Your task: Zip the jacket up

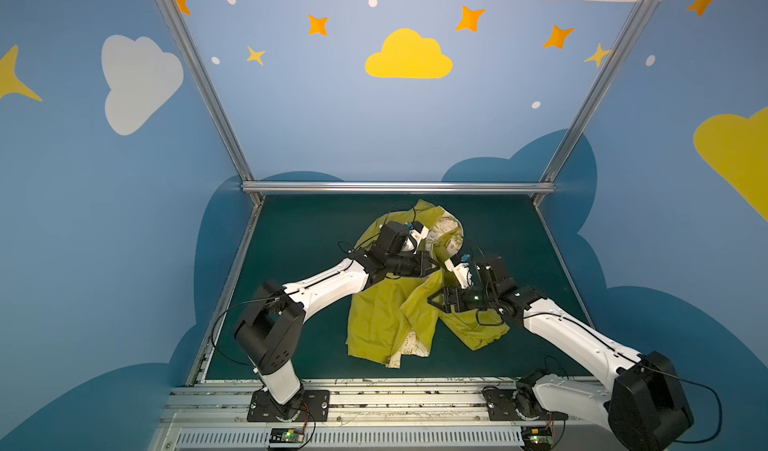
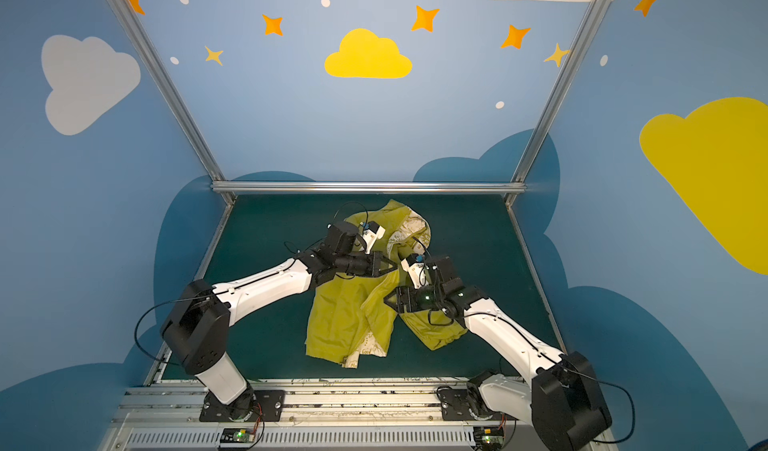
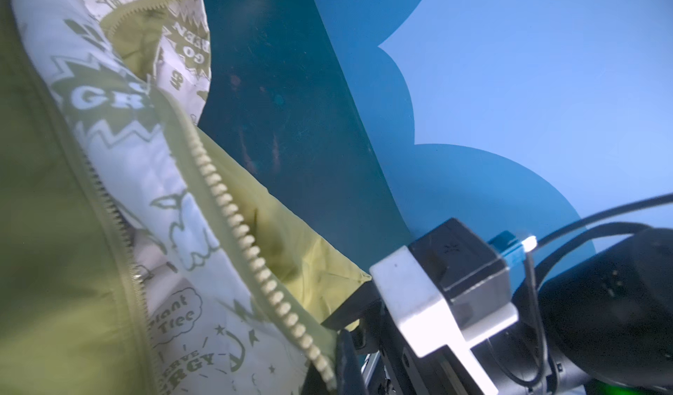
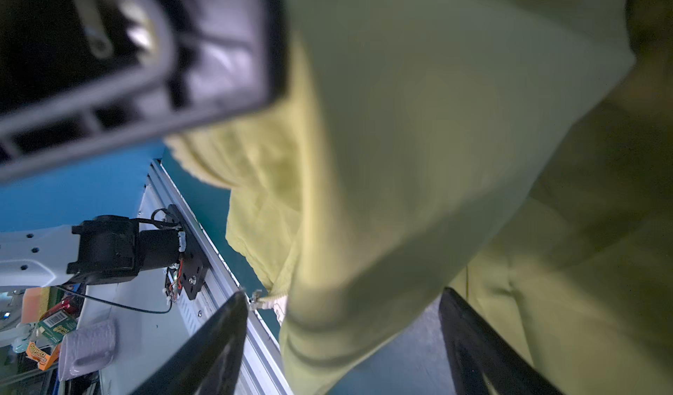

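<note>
The mustard-yellow jacket [image 1: 382,316] [image 2: 336,316] lies crumpled and unzipped on the green mat, with its cream printed lining [image 3: 120,163] showing at the hood. My left gripper [image 1: 434,268] [image 2: 392,267] [image 3: 338,360] is shut on the jacket's front edge, right at the row of pale zipper teeth [image 3: 247,244]. My right gripper [image 1: 432,299] [image 2: 386,301] [image 4: 342,338] stands open just in front of it. A raised fold of the jacket [image 4: 400,156] hangs between its spread fingers [image 4: 218,342]. A small metal zipper end [image 4: 255,296] shows at the hem.
The green mat [image 1: 291,262] is bounded by a metal rail at the back [image 1: 395,187] and slotted rails at the front [image 1: 374,395]. Blue walls close in both sides. Both arms meet over the jacket's middle. Clutter lies beyond the front rail [image 4: 54,331].
</note>
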Action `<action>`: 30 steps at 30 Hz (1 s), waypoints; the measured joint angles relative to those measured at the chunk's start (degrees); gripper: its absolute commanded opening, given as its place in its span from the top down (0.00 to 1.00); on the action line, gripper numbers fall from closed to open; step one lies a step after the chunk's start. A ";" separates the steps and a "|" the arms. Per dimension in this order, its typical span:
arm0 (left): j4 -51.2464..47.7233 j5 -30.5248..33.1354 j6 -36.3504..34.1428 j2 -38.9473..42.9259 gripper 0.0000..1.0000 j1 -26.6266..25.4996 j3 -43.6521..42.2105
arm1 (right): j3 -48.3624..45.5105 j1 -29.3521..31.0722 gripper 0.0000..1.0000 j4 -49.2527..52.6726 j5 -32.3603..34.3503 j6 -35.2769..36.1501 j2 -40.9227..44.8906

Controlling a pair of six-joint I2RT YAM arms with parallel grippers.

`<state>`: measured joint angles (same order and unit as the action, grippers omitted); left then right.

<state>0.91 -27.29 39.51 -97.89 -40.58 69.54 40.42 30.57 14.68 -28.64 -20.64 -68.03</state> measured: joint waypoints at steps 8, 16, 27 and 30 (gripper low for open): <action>-1.77 -1.09 1.49 -0.57 0.95 -0.09 0.42 | 1.22 3.26 0.42 -0.87 2.89 1.18 -0.26; -0.39 -1.42 5.44 1.05 0.55 0.74 -3.13 | 1.31 3.26 1.00 -3.21 3.45 -0.66 -6.01; 5.51 -4.28 -0.09 22.95 0.18 9.03 -23.41 | 9.81 -1.70 1.00 6.25 -4.96 4.94 -3.52; 6.80 -8.39 -3.96 25.46 0.15 8.17 -25.49 | 11.96 -3.54 1.00 8.33 -10.97 7.72 -2.67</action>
<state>7.70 -35.68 35.55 -72.42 -32.40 44.05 52.38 27.03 23.00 -39.62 -12.93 -70.70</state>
